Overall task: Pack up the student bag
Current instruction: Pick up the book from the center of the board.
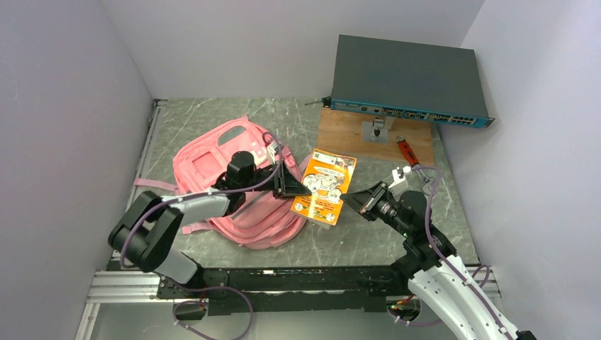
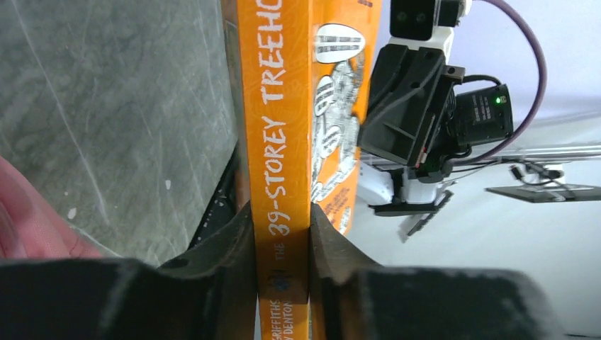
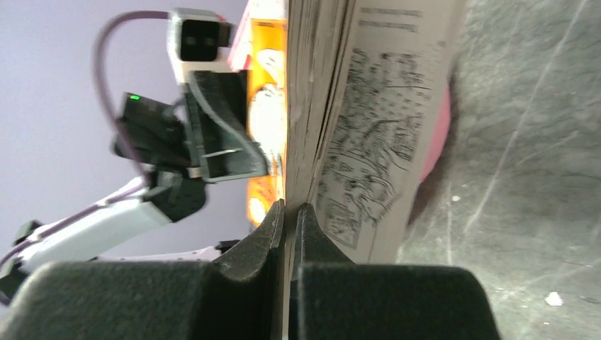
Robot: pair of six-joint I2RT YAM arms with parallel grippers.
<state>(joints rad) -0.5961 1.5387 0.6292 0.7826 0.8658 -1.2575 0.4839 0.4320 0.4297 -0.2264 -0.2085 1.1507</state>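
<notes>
The pink student bag lies on the table's left half, under my left arm. An orange paperback book hangs tilted above the table between both grippers. My left gripper is shut on its spine side; the orange spine runs straight up between the jaws in the left wrist view. My right gripper is shut on the book's opposite edge, pinching the cover and some pages, while an illustrated page fans loose to the right. The bag's opening is hidden.
A dark network switch rests on a wooden board at the back right, with a red-handled tool on the board's edge. Walls close in left, back and right.
</notes>
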